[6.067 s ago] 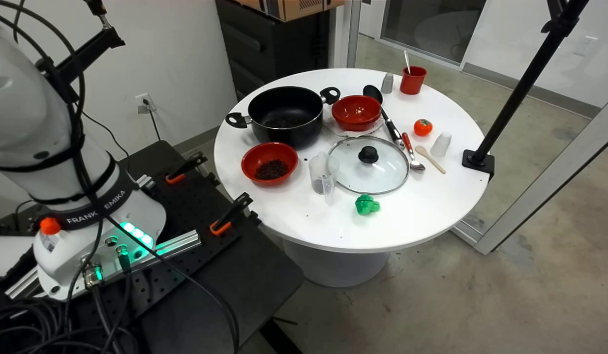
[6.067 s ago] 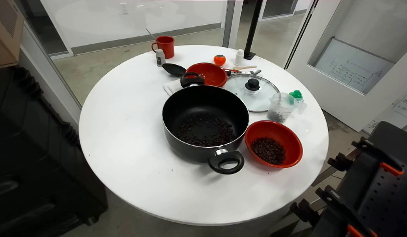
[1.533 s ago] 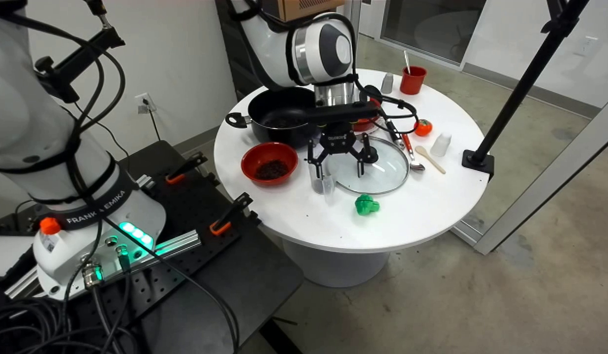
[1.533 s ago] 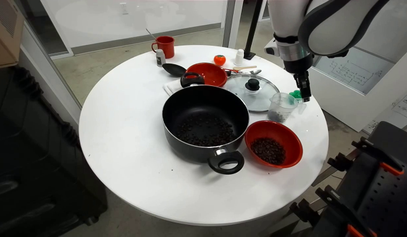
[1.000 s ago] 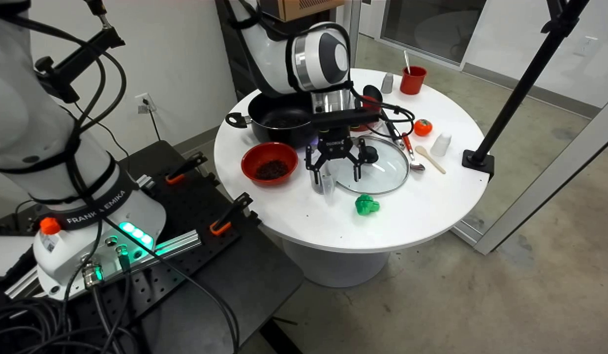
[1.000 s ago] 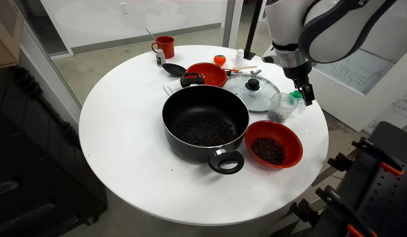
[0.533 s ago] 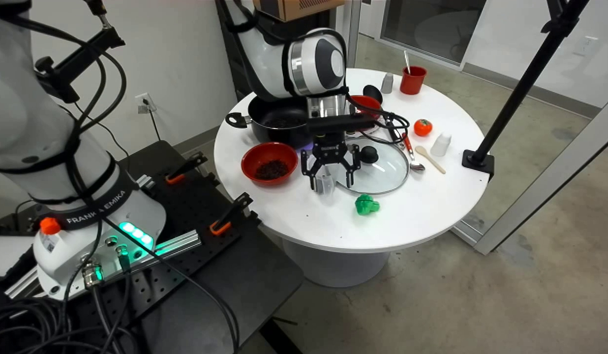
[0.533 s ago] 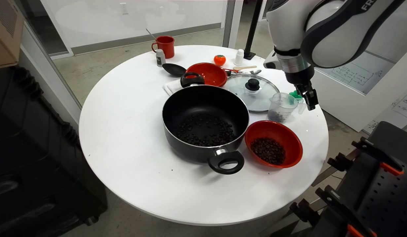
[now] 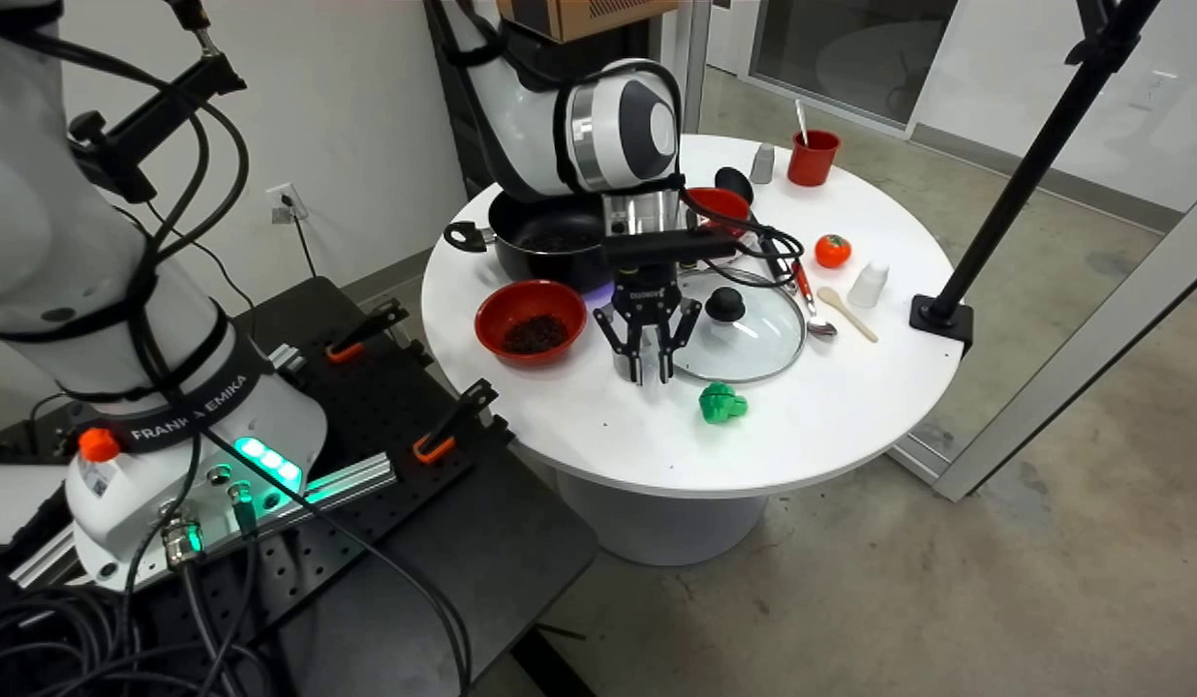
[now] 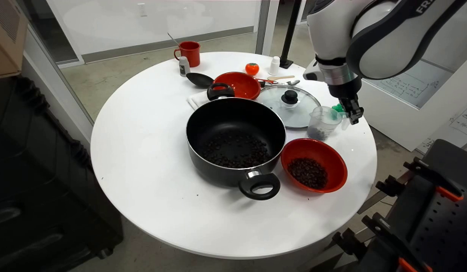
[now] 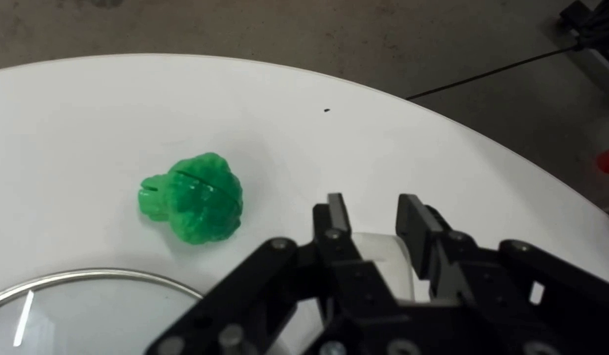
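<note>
Wrist view: the claw (image 11: 372,209) has just narrowed about the handle (image 11: 386,254) of the measuring cup (image 10: 319,127), which stands at the claw's nine o'clock in an exterior view, seemingly the start of a grasp, though whether the fingers (image 11: 337,217) clamp or merely flank it I cannot tell.

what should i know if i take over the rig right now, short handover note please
Gripper: jaws partly apart, either side of the measuring cup handle; whether they grip it, I can't tell.
Things: cup upright on the white table, dark bits inside, near the red bowl of dark beans and the glass lid.
Done: gripper is at the handle.
Left: cup not lifted; I'd confirm the grip before moving.
</note>
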Motion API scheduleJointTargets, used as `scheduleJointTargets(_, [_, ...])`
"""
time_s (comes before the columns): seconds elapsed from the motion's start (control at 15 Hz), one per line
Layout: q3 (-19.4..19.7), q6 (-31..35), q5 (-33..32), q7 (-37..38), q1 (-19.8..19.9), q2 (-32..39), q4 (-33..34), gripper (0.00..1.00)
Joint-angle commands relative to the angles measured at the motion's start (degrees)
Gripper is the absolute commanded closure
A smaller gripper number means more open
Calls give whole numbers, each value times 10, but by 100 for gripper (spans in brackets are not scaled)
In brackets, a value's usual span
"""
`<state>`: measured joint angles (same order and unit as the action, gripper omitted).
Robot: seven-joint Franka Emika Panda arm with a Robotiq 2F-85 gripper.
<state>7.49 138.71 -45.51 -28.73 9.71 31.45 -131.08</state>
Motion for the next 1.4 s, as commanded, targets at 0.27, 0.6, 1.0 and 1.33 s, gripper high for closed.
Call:
scheduleJointTargets(0.27, [-8, 15, -11, -7, 9, 1, -2, 15])
scheduleJointTargets(0.6, [-10, 14, -8, -10, 10, 5, 0, 0])
scheduleJointTargets(1.0, [-14, 14, -10, -24, 11, 9, 1, 40])
scheduleJointTargets(1.33, [-17, 12, -1, -32, 15, 8, 1, 78])
